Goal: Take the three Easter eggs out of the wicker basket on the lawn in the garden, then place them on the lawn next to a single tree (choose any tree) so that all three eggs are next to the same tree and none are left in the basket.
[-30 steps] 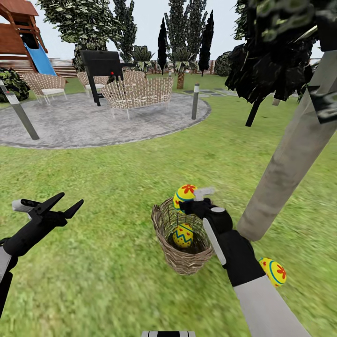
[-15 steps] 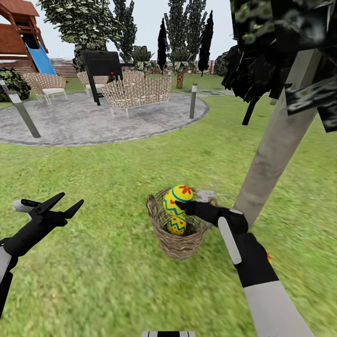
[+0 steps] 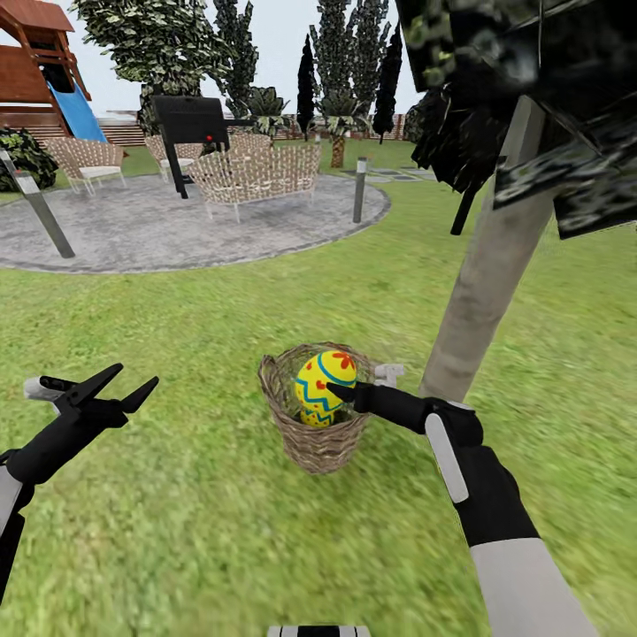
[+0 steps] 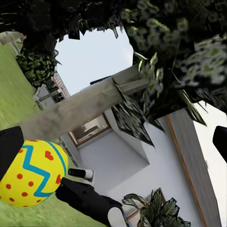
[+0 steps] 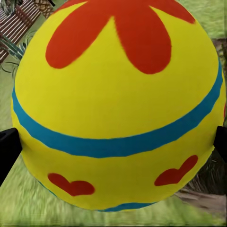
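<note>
Above the wicker basket (image 3: pixel 314 416), just beside the tree (image 3: pixel 482 283), the right end effector (image 3: pixel 354 382) pinches an Easter egg (image 3: pixel 325 380). Left of the basket, the left end effector (image 3: pixel 119 385) hangs spread wide, empty.

1. The left end effector (image 3: pixel 113 386) is hovering at the robot's left with its two dark fingers spread apart and nothing between them.
2. The left arm is stretching forward from the lower left, black at the wrist.
3. The right end effector (image 3: pixel 347 382) is gripping an egg (image 3: pixel 324 379), which is sitting between its fingertips.
4. The right arm is reaching forward and inward, its white forearm leading to a black wrist.
</note>
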You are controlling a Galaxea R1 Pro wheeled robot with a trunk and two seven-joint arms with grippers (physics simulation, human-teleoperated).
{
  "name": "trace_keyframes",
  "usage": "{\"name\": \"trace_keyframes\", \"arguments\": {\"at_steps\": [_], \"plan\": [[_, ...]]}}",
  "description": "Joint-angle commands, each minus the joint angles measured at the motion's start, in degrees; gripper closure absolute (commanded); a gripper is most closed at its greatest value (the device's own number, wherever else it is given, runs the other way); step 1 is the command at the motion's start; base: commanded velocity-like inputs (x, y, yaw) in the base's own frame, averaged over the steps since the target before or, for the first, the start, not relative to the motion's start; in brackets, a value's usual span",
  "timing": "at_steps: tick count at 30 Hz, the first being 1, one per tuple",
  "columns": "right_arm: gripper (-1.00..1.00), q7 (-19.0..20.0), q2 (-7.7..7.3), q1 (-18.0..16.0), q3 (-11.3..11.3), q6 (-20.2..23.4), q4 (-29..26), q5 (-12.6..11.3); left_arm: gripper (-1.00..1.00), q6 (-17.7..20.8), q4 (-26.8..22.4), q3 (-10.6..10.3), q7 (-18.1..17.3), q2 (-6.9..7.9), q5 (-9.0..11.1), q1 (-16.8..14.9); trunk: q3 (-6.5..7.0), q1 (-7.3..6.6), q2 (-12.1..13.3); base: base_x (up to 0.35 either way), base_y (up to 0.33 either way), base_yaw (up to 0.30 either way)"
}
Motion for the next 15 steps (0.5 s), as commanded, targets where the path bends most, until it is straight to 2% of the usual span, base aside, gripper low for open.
{"name": "trace_keyframes", "arguments": {"at_steps": [1, 4, 8, 11, 13, 15], "plan": [[1.0, 0.0, 0.0, 0.0, -0.1, 0.0, 0.0, -0.1, -1.0, 0.0, 0.0, 0.0, 0.0, 0.0, 0.0, 0.0, 0.0, 0.0, 0.0, -0.231, -0.256, 0.0], [1.0, 0.1, 0.07, 0.0, -0.6, 0.0, 0.1, -0.1, -1.0, 0.0, 0.0, 0.0, 0.0, 0.0, 0.0, 0.0, 0.0, 0.0, 0.0, -0.23, -0.224, -0.016], [1.0, 0.1, 0.08, 0.7, -0.7, -0.1, 0.2, -0.4, -1.0, 0.0, 0.2, 0.0, 0.0, 0.0, 0.0, 0.0, 0.09, 0.0, 0.0, -0.065, -0.051, -0.23], [1.0, 0.2, -0.03, 1.1, -2.3, 0.0, 0.3, -3.5, -1.0, 0.0, 0.3, 0.0, 0.0, 0.0, 0.0, 0.0, 0.18, 0.0, 0.0, -0.003, -0.002, -0.283], [1.0, 0.3, -0.08, 1.2, -2.9, 0.0, 0.3, -4.2, -1.0, 0.0, 0.3, 0.0, 0.0, 0.0, 0.0, 0.0, 0.24, 0.0, 0.0, 0.0, 0.0, -0.286], [1.0, 0.3, -0.09, 1.2, -6.7, 0.0, 0.3, -4.3, -1.0, 0.0, 0.3, 0.0, 0.1, 0.0, 0.0, 0.0, 0.3, 0.0, 0.0, 0.0, 0.0, -0.286]]}}
